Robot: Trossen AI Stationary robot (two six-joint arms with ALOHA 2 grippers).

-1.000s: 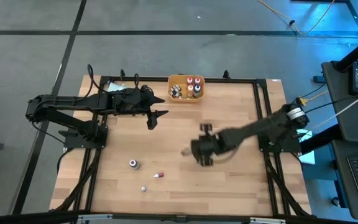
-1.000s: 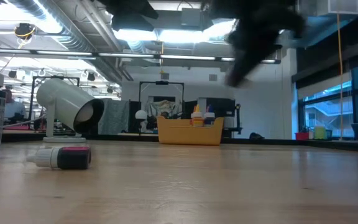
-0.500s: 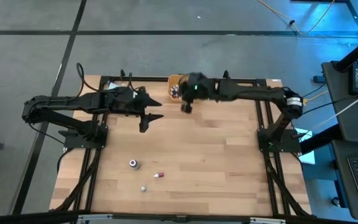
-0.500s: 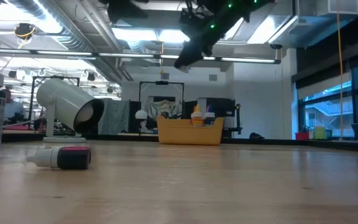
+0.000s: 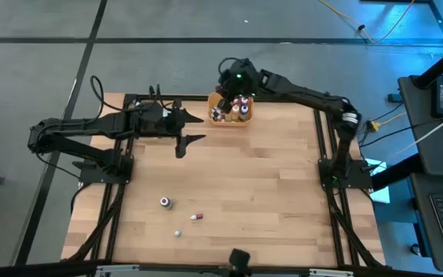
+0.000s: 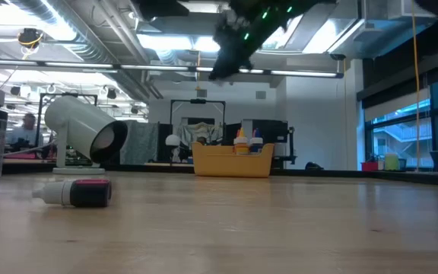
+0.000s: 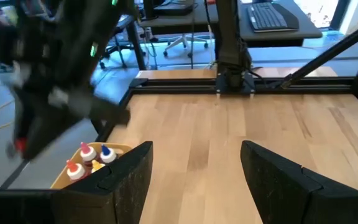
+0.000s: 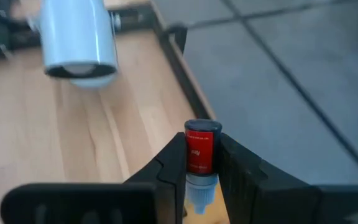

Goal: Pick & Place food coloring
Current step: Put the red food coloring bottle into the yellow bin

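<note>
Your right gripper [image 8: 197, 171] is raised above the orange bin [image 5: 230, 121] at the far edge of the wooden table [image 5: 268, 192]. Its two dark, matte fingers [image 8: 169, 163] pinch a small red food coloring bottle [image 8: 198, 149], a smooth cylinder with a dark cap at one end and a pale, translucent dropper tip at the other. The bottle sits lengthwise between the fingers, touching both.

The bin is a shallow rectangular tray of glossy orange-yellow plastic. It holds several tiny bottles standing upright, with red, orange, blue and white caps [image 5: 237, 108]; in the left wrist view their pointed nozzle tips [image 7: 87, 155] show just above the rim.

Your left gripper [image 5: 184, 141] hovers over the table, to the left of the bin and apart from it. Its fingers [image 7: 129, 180] are spread wide, broad black wedges with nothing between them.

Three more pieces lie on the near left part of the table, well apart from both grippers: an upright purple bottle [image 5: 164, 202] with a round cap, a small red-and-white bottle [image 5: 196, 217] lying on its side, and a tiny pale round piece [image 5: 178, 232]. In the low view the lying bottle [image 6: 74, 192] shows a dark body, pink band and whitish nozzle.

A white cup-shaped cylinder [image 8: 76, 37] is held sideways on a stand with a round base, its open mouth dark inside.
</note>
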